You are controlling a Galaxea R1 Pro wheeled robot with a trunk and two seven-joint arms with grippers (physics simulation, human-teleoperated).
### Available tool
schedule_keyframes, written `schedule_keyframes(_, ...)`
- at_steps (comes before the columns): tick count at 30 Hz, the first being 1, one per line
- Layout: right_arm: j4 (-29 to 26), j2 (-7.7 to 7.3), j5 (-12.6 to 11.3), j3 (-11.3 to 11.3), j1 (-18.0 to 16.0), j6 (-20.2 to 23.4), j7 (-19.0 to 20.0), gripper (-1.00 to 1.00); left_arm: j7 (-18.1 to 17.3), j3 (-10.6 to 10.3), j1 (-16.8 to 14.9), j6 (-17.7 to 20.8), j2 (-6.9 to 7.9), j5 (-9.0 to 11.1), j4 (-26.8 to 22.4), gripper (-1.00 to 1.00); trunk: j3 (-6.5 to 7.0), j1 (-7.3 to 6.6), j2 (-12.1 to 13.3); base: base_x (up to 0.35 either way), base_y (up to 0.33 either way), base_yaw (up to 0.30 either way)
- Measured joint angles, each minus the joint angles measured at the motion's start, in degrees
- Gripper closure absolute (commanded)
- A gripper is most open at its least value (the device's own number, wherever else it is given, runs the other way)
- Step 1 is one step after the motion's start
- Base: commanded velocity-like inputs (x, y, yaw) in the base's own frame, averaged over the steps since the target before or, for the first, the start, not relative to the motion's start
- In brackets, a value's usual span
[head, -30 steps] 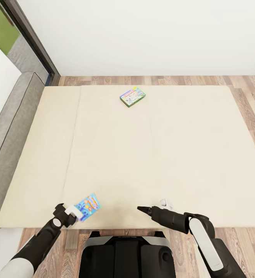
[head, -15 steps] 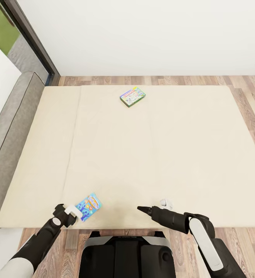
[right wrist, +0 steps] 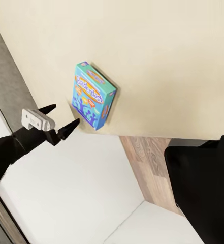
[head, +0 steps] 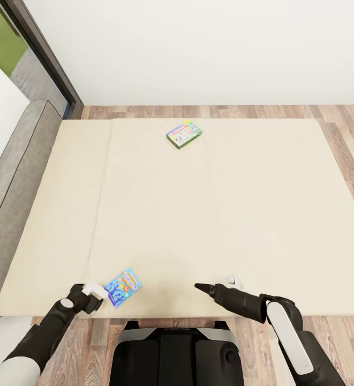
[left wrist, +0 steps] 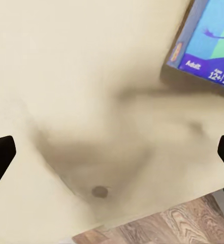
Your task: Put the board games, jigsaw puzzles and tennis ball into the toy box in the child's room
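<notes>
Two board games lie on the bed (head: 225, 214). The mostly blue one (head: 122, 287) (right wrist: 94, 95) (left wrist: 209, 39) is near the front edge, and the white-green-yellow one (head: 184, 133) is near the far edge. My left gripper (head: 98, 296) (left wrist: 112, 155) (right wrist: 65, 115) hovers open over the mattress just left of the blue game, holding nothing. My right gripper (head: 199, 287) is over the front edge, well right of that game. It points toward the game and is empty, with dark fingertips at both side edges of its wrist view. The table, toy box, jigsaw puzzles and tennis ball are out of view.
A grey bed frame (head: 16, 177) runs along the left of the mattresses. Wood-plank floor (head: 241, 111) borders the bed at the far side, the right and the front. A white wall stands behind it, with a dark door frame (head: 43, 53) at the far left.
My left gripper has drawn back a little from the blue board game's corner, toward the bed's left side. My right gripper has shifted slightly right. Neither game has moved.
</notes>
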Motion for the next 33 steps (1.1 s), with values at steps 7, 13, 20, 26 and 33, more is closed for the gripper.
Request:
schedule_keyframes(7,0.2,0.00,0.0,-0.1,0.0,0.0,0.0,-1.00,-3.8,3.7,0.0,-0.1,1.12,-0.1,-0.5,-1.00,0.00,0.00,0.0,0.000,0.000,0.000)
schedule_keyframes(13,0.3,0.00,-0.1,-0.1,0.0,0.0,0.1,-1.00,-14.6,9.5,0.0,0.2,5.55,0.0,-2.0,-1.00,0.00,0.00,0.0,0.000,0.000,0.000)
schedule_keyframes(20,0.3,0.00,-0.1,-0.1,0.0,0.0,0.1,-1.00,-29.5,22.8,0.0,0.6,7.45,0.0,-4.2,-1.00,0.00,0.00,0.0,0.000,0.000,0.000)
schedule_keyframes(26,0.3,0.06,0.0,-0.1,0.0,-0.1,0.0,-1.00,-35.7,32.6,0.0,7.9,7.76,0.1,-5.1,-1.00,0.00,0.00,0.0,0.000,0.000,0.000)
schedule_keyframes(33,0.3,0.10,0.2,-0.1,0.0,-0.1,-0.1,-1.00,-36.2,35.9,0.0,18.0,5.76,3.9,-5.8,-1.00,0.00,0.00,0.0,0.000,0.000,0.000)
